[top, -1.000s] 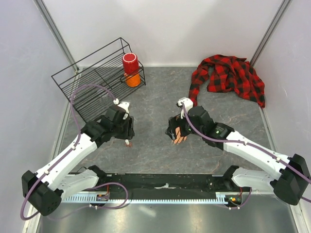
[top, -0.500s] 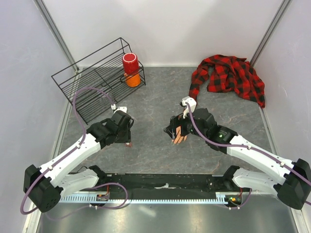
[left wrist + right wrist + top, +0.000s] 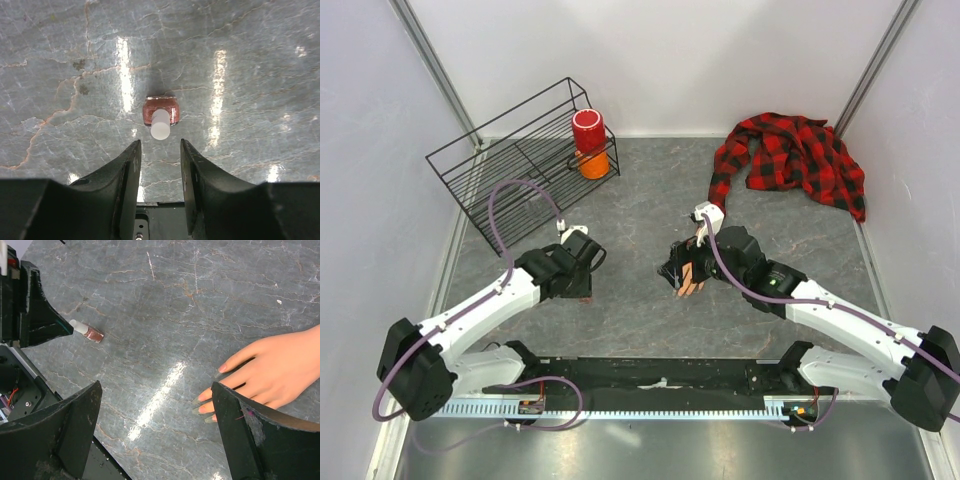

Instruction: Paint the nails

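Tipping or skating of the polish bottle (image 3: 160,112) is the chief hazard; it is small, white-capped and stands alone on the slick grey table (image 3: 640,200); if the left pincer (image 3: 160,145) comes on off-centre, one finger could clip the glass and knock it over or push it away; a pinch on the round cap alone could slip. Second hazard: the right pincer (image 3: 155,387) sits high above the mannequin hand (image 3: 280,370), and a nudge would shift the nails (image 3: 202,398) out of position. Left arm: reached forward over the left half of the table, wrist angled down; pincer released, fingers partly apart with nothing between them, the bottle just ahead of the tips and roughly centred on the gap. Right arm: stretched inward to mid-table; pincer released, spread wide, grasping nothing. Nails: at the fingertips of the mannequin hand, palm down on the table, below the right pincer's right-hand finger, well apart from the bottle.
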Tool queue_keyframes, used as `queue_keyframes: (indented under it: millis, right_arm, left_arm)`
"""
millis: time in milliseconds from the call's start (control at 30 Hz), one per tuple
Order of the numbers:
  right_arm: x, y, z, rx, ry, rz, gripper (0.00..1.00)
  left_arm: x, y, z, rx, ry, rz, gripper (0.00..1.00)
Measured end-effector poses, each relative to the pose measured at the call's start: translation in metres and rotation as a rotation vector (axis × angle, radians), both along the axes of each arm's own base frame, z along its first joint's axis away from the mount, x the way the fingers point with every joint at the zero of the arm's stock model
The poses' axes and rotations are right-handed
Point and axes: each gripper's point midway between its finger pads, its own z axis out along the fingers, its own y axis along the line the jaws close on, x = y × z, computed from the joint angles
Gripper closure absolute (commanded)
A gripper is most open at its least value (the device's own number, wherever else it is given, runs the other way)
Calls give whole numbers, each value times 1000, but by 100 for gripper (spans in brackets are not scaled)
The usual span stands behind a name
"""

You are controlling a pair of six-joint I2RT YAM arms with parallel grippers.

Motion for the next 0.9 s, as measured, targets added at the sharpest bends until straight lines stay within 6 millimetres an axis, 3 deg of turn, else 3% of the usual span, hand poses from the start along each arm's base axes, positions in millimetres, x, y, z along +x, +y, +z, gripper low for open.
queue_keyframes:
  millis: [700, 900]
  right_arm:
    - [-3, -2, -6, -7, 6, 2, 2]
    - [-3, -1, -9, -10, 3, 7, 2]
  left_arm:
    - [5, 3, -22, 59, 24, 22, 62]
    - [9, 0, -23, 47, 10, 21, 80]
